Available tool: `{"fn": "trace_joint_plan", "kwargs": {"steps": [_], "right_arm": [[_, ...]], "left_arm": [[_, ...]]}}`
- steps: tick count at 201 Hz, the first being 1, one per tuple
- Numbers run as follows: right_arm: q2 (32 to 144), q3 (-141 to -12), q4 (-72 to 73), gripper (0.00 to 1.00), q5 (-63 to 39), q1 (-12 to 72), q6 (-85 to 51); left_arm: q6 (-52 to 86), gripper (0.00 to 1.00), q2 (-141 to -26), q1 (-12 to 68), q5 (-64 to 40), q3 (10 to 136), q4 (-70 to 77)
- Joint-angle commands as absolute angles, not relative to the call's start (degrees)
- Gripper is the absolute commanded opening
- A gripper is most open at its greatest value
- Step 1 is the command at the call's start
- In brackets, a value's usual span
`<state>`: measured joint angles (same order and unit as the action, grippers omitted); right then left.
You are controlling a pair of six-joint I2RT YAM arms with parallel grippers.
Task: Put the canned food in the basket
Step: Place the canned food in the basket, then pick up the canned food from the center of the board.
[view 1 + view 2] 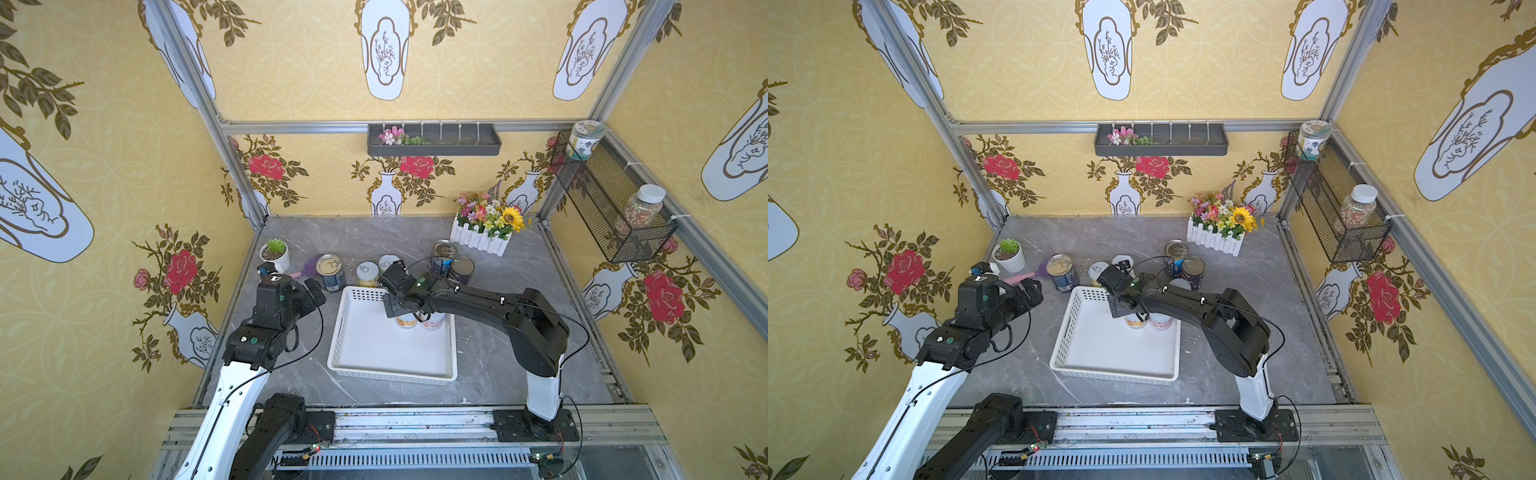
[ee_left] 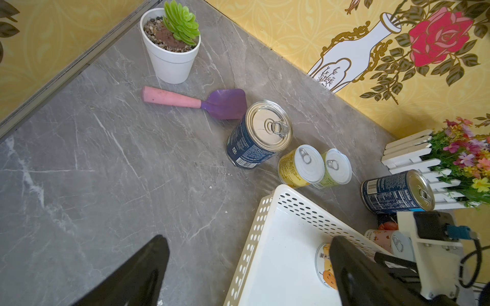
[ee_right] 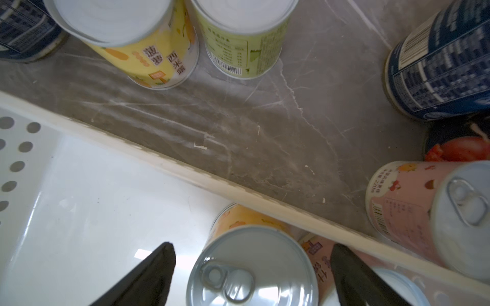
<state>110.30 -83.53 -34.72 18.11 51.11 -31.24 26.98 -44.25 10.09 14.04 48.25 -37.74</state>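
The white perforated basket (image 1: 390, 376) lies mid-table. Two short cans stand in its far right corner, an orange-labelled one (image 3: 252, 267) and a pink one (image 1: 433, 322). My right gripper (image 3: 252, 246) hangs over the orange can, open, with a gap between each finger and the can. Several more cans stand on the table behind the basket: a blue one (image 2: 258, 135), a yellow (image 2: 301, 165), a green (image 2: 335, 167), another blue (image 1: 441, 255), a dark red (image 1: 462, 269) and a pink (image 3: 424, 212). My left gripper (image 2: 248, 238) is open and empty over the table to the left of the basket.
A potted succulent (image 1: 275, 254) and a pink-handled purple scoop (image 2: 196, 102) lie at the far left. A white fence planter with flowers (image 1: 484, 230) stands at the back right. A black wire basket with jars (image 1: 611, 199) and a dark grey tray (image 1: 434, 141) hang on the walls.
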Motion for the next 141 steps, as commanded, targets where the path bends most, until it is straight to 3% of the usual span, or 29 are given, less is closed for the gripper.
{"fn": "trace_joint_plan", "kwargs": {"steps": [1, 63, 109, 125, 141], "right_arm": [[108.2, -83.8, -34.5, 0.96, 19.5, 51.4, -30.2], [95.9, -83.5, -36.7, 0.98, 19.7, 52.1, -28.9], [77.1, -71.2, -30.2, 0.97, 26.2, 51.6, -24.4], [69.8, -66.2, -27.1, 0.97, 27.3, 48.9, -22.5], [64.8, -62.3, -25.0, 0.97, 21.9, 42.5, -22.5]], "left_arm": [[26.5, 1.0, -44.2, 10.0, 13.8, 47.9, -37.2], [26.4, 1.0, -44.6, 10.1, 13.8, 48.0, -37.2], [26.6, 1.0, -44.8, 10.0, 14.1, 47.9, -37.3], [26.7, 1.0, -46.1, 10.0, 13.9, 48.1, -37.3], [27.0, 1.0, -47.8, 10.0, 14.3, 48.4, -37.8]]}}
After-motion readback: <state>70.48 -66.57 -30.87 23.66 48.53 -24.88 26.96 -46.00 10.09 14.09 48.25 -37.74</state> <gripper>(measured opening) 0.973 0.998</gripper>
